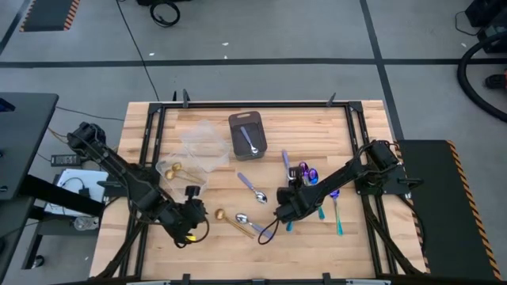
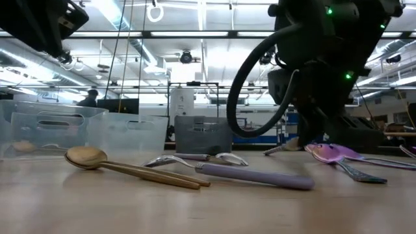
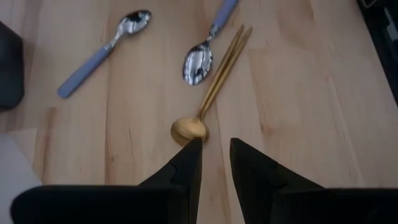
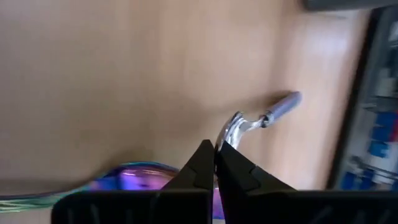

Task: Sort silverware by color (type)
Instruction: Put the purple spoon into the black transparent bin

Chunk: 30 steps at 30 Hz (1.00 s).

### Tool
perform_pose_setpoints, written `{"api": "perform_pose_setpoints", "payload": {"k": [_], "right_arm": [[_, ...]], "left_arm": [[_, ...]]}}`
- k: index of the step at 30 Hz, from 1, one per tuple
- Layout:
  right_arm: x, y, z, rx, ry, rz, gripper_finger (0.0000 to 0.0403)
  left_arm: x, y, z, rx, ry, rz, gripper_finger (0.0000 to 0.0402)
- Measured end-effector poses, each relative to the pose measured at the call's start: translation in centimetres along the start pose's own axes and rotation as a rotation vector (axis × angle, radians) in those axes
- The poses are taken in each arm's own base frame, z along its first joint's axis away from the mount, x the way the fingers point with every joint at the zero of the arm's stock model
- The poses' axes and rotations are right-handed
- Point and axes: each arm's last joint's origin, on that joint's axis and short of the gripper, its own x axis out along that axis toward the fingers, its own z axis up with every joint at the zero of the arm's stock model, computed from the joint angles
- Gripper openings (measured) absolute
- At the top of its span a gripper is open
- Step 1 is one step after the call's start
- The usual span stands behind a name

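1. Right tool (image 4: 214,163), fingers shut on the bowl end of a lavender-handled silver spoon (image 4: 258,121).
2. Iridescent spoon (image 4: 134,177) partly hidden beneath it.
3. Left tool (image 3: 214,158), part-open and empty, beside the gold spoon (image 3: 208,102).

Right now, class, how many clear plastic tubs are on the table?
2. The first clear tub sits just left of the dark tray. The second clear tub, below it in the high view, holds gold spoons. None seems hidden.
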Motion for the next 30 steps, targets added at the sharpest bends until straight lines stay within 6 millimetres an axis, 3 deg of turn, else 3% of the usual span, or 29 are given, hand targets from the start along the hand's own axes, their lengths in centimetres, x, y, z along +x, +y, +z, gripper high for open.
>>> {"api": "perform_pose_setpoints", "payload": {"k": [7, 21, 30], "right_arm": [[-1.2, -1.5, 1.0, -0.051, -0.016, -0.127, 0.0012], [-2.6, -3.9, 1.2, -0.055, -0.025, -0.157, 0.0013], [-4.8, -7.3, 1.4, 0.040, -0.163, -0.165, 0.0014]], "left_arm": [[0.0, -0.1, 0.3, -0.016, -0.032, -0.008, 0.0091], [0.0, -0.2, 0.4, -0.020, -0.041, -0.012, 0.0091], [0.0, -0.2, 0.4, -0.017, -0.037, -0.011, 0.0091]]}}
